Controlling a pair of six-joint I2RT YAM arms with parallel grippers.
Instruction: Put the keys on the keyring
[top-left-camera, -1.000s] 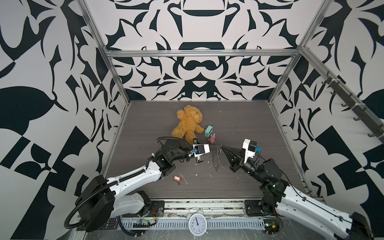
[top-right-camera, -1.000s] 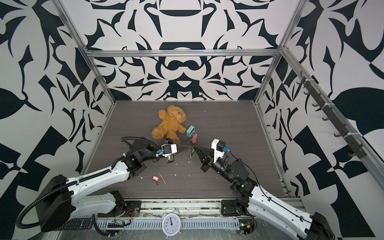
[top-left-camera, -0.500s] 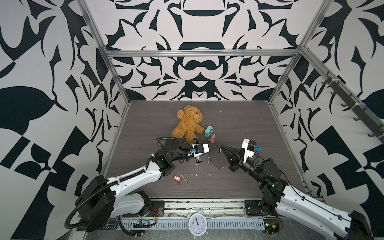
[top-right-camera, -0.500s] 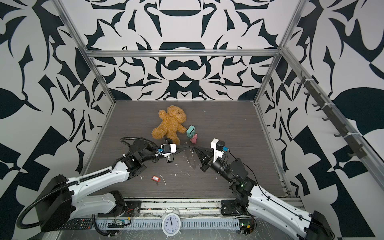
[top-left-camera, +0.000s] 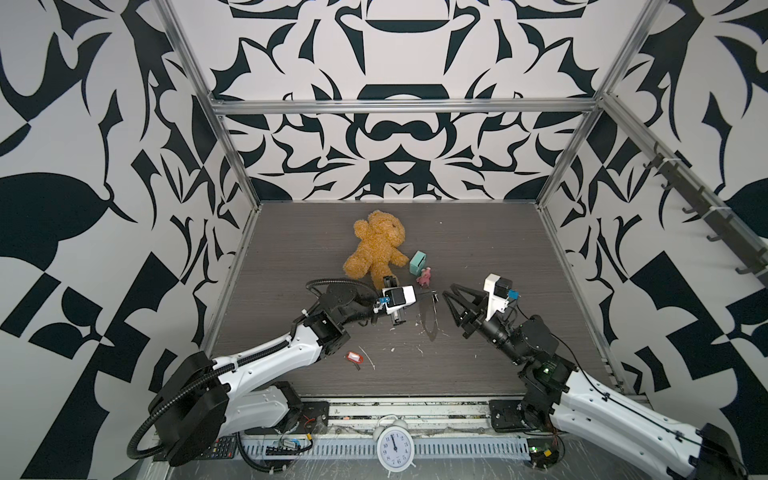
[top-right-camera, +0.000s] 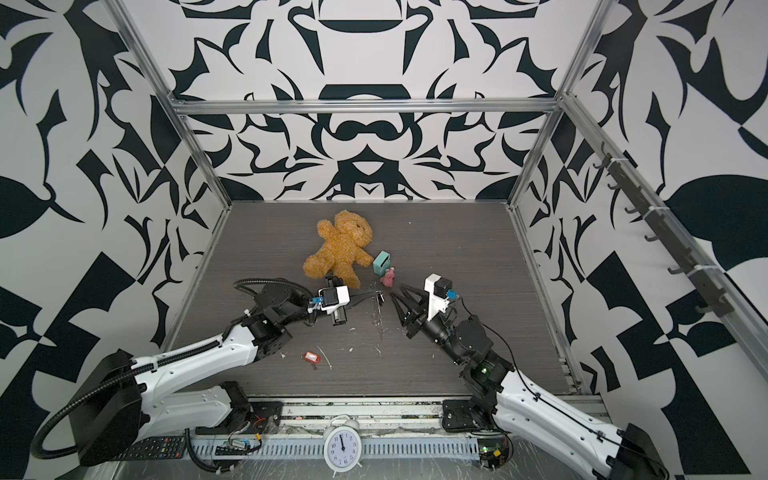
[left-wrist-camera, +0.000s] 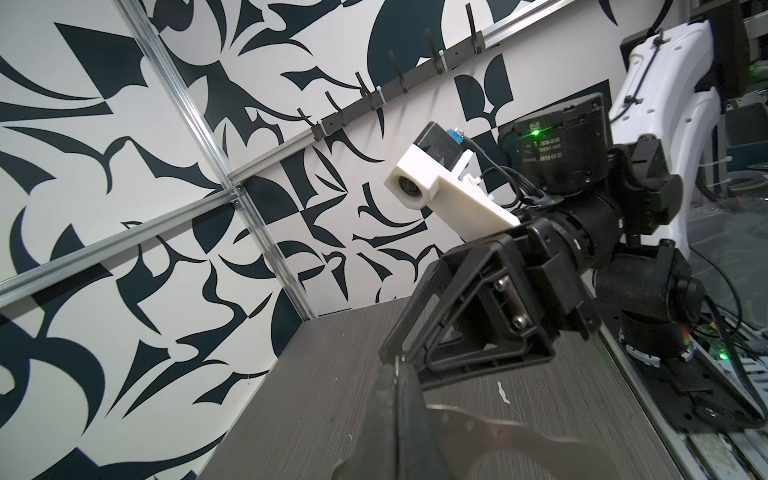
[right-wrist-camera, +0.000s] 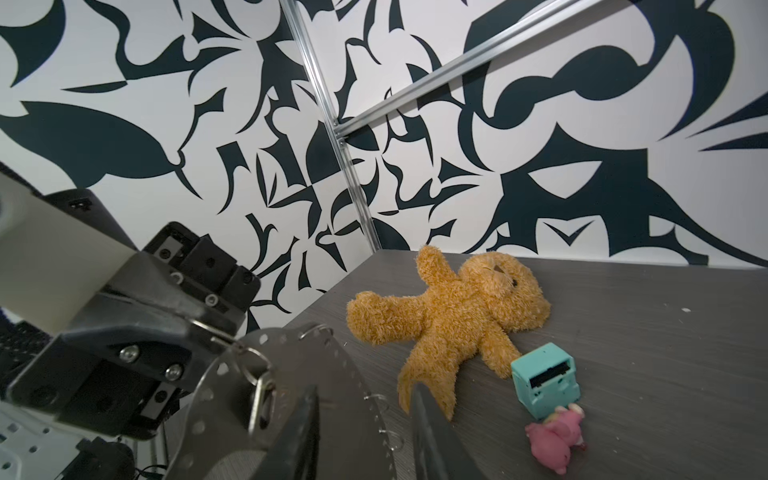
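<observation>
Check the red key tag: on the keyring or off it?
Off. The red key tag lies by itself on the table, well apart from the keyring pinched in the left claw.

Numerals 1–12 on alarm clock (top-right-camera: 341, 447)
</observation>
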